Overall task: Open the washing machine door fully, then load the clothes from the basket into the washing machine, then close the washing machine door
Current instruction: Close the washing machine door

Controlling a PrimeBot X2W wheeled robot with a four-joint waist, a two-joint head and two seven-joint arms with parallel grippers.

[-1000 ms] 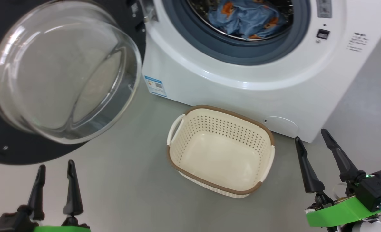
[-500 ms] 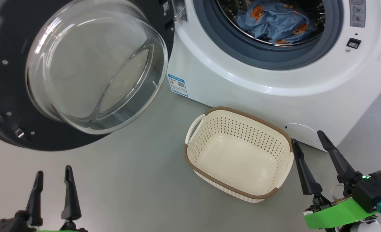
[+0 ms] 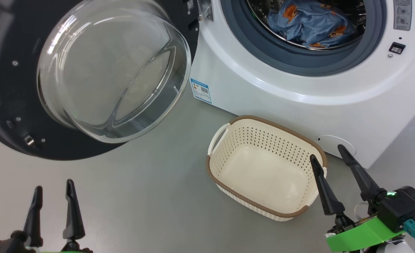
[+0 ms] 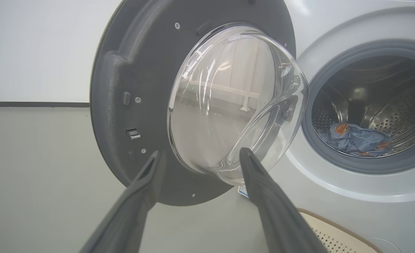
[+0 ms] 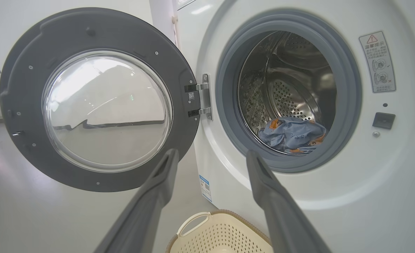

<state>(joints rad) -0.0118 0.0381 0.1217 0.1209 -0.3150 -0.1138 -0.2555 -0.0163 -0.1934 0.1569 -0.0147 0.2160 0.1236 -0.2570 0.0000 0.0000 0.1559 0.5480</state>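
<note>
Findings, operator, as your head view presents them.

1. The washing machine door stands swung wide at 10 o'clock, hinged on the machine's left edge, its glass bowl window bulging toward your camera.
2. The washing machine occupies 1 o'clock. Its grey-blue gasket rings the open mouth, and a blue label sits low on the front by the door side.
3. The clothes lie bunched inside the steel drum, on its lower part behind the gasket (blue fabric, orange-brown figures).
4. The basket sits on the grey floor at 5 o'clock, just in front of the machine and near its round flap. Its cream bottom lies in plain sight.
5. Your left gripper hangs at 7 o'clock over bare floor, fingers apart and holding nothing. In the left wrist view they frame the lower edge of the glass bowl without touching it.
6. Your right gripper sits at 4 o'clock, fingers spread wide and holding nothing. One fingertip crosses the basket's brown rim at its 3 o'clock end; whether it touches, I cannot tell. In the right wrist view the fingers point at the machine front between door and drum mouth, with the basket below them.
</note>
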